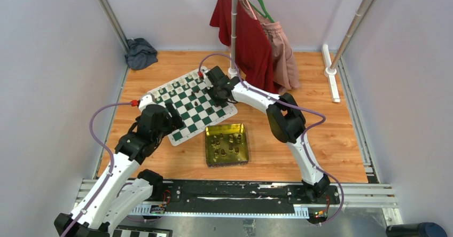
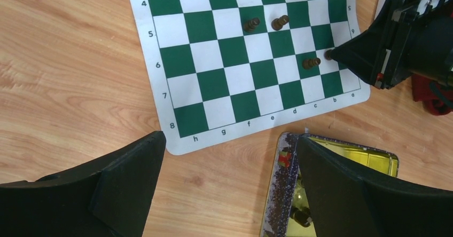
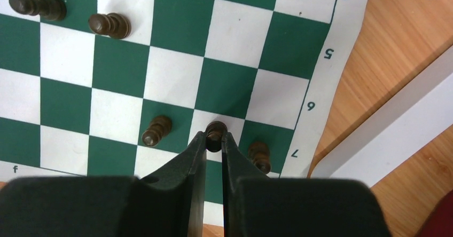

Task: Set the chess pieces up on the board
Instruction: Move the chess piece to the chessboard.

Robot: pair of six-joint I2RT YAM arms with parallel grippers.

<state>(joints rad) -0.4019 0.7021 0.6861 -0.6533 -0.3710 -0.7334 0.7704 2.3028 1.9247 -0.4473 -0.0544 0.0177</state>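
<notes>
We see right gripper (image 3: pixel 215 140) pinching a rounded, turned dark brown pawn (image 3: pixel 216 129), probably touching the flat matte board (image 3: pixel 176 21) at its numbered edge. Left gripper (image 2: pixel 228 145) spread wide above the board's corner, beside the shiny square tin (image 1: pixel 226 126).

The right gripper (image 3: pixel 215 140) has its two black fingers (image 3: pixel 196 157) closed on a dark brown pawn (image 3: pixel 216 129), over a white square of the chessboard mat (image 3: pixel 176 18), in the row marked 7. A second dark pawn (image 3: pixel 156 131) is on the green square to its left and a third dark pawn (image 3: pixel 260 157) on the green square to its right. Two more dark pieces are at the far left, one (image 3: pixel 109 25) beside the other (image 3: pixel 37 6). The wooden table (image 3: pixel 406 23) shows on the right.
</notes>
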